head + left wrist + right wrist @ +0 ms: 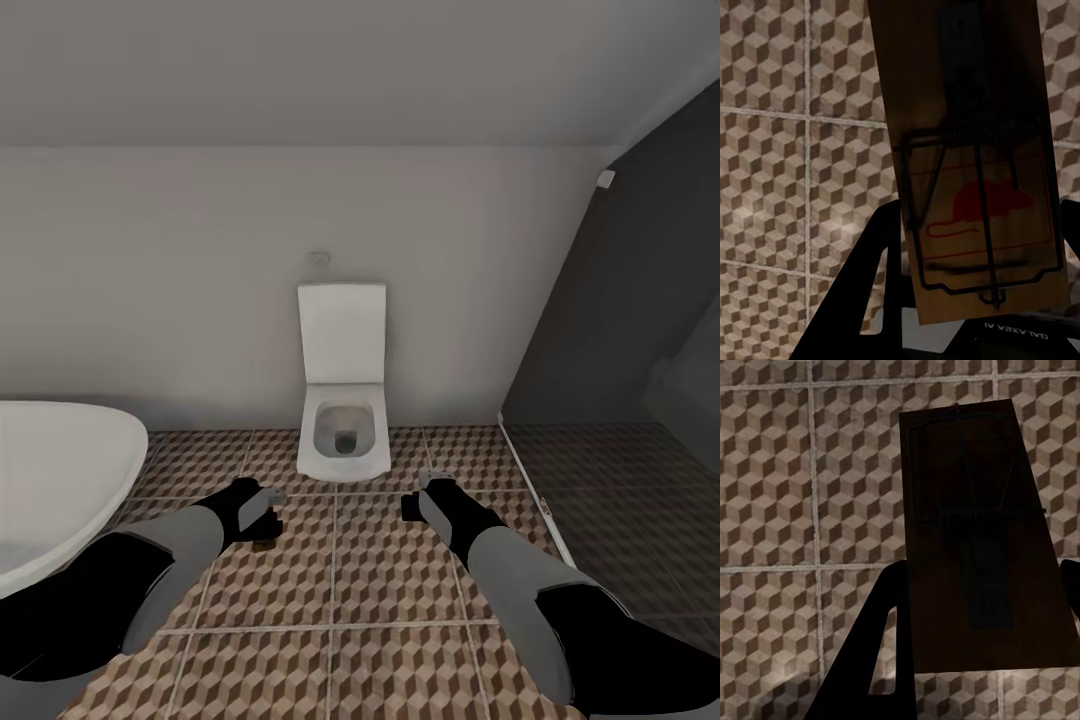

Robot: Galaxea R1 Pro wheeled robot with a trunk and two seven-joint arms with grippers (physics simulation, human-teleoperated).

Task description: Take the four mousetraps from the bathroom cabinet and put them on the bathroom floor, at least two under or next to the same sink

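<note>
At nine o'clock in the head view the white sink (60, 480) curves in over the bathroom floor (330, 610), its cube-patterned tiles running under both arms. The left gripper (262, 507) hangs out at about ten o'clock from the robot, low over the tiles. In its wrist view the fingers (862, 277) are clamped on the near end of a mousetrap (967, 172), which juts forward along the fingers, flat face to the camera, so it can probably be laid straight down. This board is light brown wood with a red mouse silhouette and red outline, a dark wire bar and a coiled spring across its middle.

At twelve o'clock a white toilet (343, 430) stands against the pale wall, lid up. No cabinet is in sight, so I judge the robot is on its way with a trap in each claw, arms held level and apart to keep the boards clear of each other.

At two o'clock the right gripper (425, 495) holds the second mousetrap (982, 532), closed on its near end the same way. That board looks far darker, in shadow; its wire frame and spring are faint and no red mark is discernible. Further right, at three o'clock, a dark glass shower panel (620, 330) closes the corner.
</note>
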